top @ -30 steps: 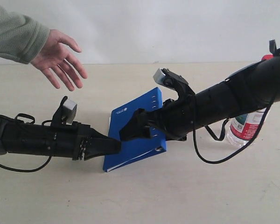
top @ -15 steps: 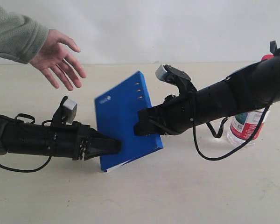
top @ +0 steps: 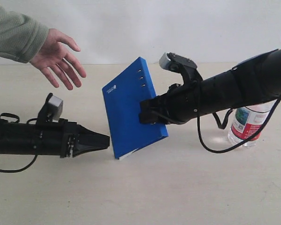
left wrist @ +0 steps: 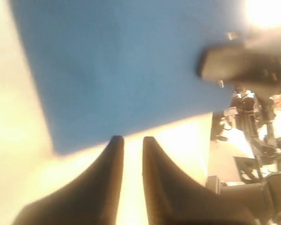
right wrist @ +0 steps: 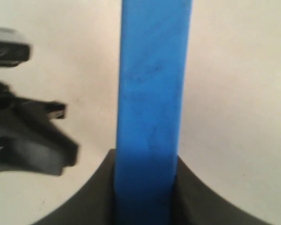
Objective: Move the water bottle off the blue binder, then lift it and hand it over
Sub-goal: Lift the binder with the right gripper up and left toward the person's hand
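Blue binder: held off flat, broad cover facing the exterior camera. The long axis is steep, with the top leaning toward the left side of the scene. Ring slots are seen near the upper edge, the white logo near the upper left corner, and white pages along the lower edge. Contact between the lowest corner and the table cannot be told.

Right gripper: jaws clamped on the binder at the middle of its right-hand long edge. In the right wrist view the blue edge is seen pressed between both fingers.

Left gripper: jaws drawn almost together, with a thin gap seen in the left wrist view and nothing between them. The tip is pointed at the binder's lower left part, just beside it and not touching.

Water bottle: upright on the table at far right, well apart from the binder. Its top is hidden behind the right arm.

Open human hand: held above the left arm, palm toward the exterior camera.
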Controlling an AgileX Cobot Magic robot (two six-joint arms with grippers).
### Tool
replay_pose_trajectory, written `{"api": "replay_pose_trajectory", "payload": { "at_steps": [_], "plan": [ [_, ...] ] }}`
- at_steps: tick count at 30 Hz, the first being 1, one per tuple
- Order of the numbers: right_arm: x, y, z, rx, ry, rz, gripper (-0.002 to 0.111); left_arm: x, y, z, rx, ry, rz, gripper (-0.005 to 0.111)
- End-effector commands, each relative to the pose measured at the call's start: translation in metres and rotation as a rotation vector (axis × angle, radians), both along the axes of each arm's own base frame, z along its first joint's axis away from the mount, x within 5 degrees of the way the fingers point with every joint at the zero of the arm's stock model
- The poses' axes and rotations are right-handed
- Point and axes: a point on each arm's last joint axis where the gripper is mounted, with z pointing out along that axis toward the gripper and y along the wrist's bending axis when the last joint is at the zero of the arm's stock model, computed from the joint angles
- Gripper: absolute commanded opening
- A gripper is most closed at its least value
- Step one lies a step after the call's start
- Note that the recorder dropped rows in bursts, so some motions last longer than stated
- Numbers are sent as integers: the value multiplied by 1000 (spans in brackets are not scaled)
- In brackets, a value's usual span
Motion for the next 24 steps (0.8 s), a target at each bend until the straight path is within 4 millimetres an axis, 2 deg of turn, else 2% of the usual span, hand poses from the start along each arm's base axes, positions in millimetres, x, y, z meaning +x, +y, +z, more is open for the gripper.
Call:
{"api": "replay_pose_trajectory", "payload": {
  "at_steps": [1,5,8,12,14,18,24],
  "plan": [
    [2,-3,15,4,-42,-40,0,-18,12,27,15,-166,-4,14],
    [-1,-1,24,54,-33,-42,0,-40,13,45,23,-226,-12,14],
    [-7,0,43,111,-66,-20,0,-55,15,52,28,-245,-14,14],
    [-16,-2,75,192,-119,-19,0,-75,19,49,36,-217,-6,8],
    [-20,0,82,242,-110,-7,0,-86,19,45,47,-227,-22,4],
    [-20,2,83,309,-67,-16,0,-109,20,38,67,-241,-53,4],
    [-15,8,75,376,-1,-8,0,-127,20,38,73,-241,-64,4]
  ]
}}
